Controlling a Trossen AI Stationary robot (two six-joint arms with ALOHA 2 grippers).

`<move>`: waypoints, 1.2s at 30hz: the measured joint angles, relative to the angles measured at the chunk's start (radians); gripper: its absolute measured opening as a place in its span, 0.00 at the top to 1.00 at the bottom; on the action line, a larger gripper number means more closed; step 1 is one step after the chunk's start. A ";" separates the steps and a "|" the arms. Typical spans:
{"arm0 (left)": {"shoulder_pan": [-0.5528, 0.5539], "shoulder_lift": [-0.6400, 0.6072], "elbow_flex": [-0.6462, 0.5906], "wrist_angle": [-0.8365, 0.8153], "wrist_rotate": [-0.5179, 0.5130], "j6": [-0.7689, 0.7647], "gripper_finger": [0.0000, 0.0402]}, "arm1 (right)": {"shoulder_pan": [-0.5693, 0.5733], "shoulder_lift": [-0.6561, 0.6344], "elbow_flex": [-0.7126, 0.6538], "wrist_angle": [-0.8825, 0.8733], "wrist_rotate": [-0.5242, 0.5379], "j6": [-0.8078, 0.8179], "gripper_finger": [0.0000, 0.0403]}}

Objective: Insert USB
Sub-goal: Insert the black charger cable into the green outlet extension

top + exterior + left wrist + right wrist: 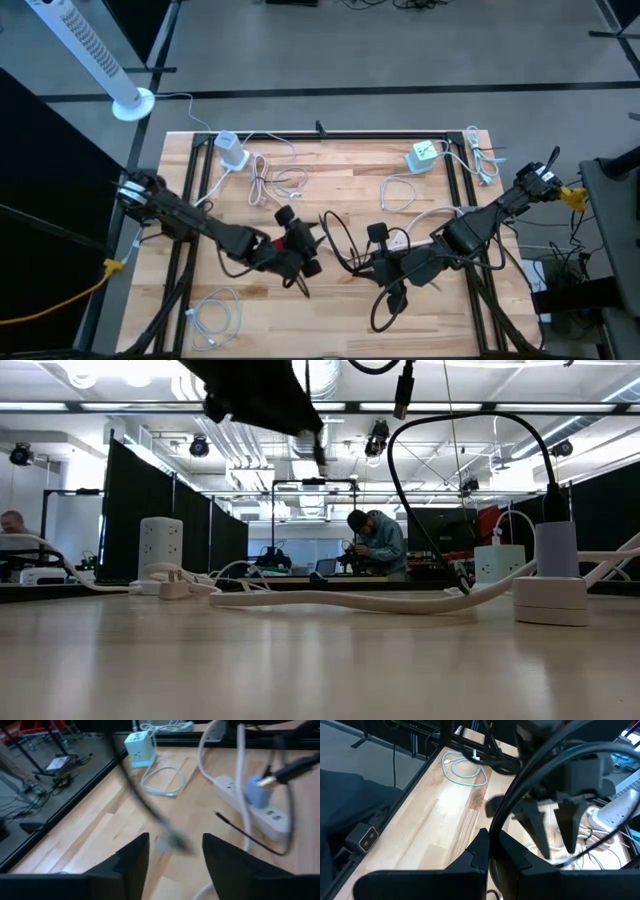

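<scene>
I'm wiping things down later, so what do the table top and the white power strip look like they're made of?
Table top: pale wood, slightly glossy, judging by plank seams and grain. Power strip: probably smooth white moulded plastic, with a slight sheen.

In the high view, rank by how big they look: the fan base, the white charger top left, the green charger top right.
1. Fan base, clearly largest, though it stands on the floor, so nearness may mislead.
2-3. White charger and green charger look alike; no ranking between them.
</scene>
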 joint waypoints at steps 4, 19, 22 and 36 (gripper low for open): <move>-0.033 -0.006 0.000 -0.001 -0.001 0.001 0.48 | 0.000 0.000 0.000 0.000 0.000 0.000 0.99; -0.054 -0.006 -0.033 0.030 -0.034 -0.187 0.52 | 0.000 0.000 0.000 0.000 0.000 0.000 0.99; -0.047 -0.001 -0.035 0.040 -0.033 -0.198 0.54 | 0.000 0.000 -0.002 0.000 0.000 0.000 0.99; 0.051 -0.001 -0.065 0.161 0.263 -0.130 0.61 | 0.000 0.000 -0.032 -0.006 -0.001 0.003 0.99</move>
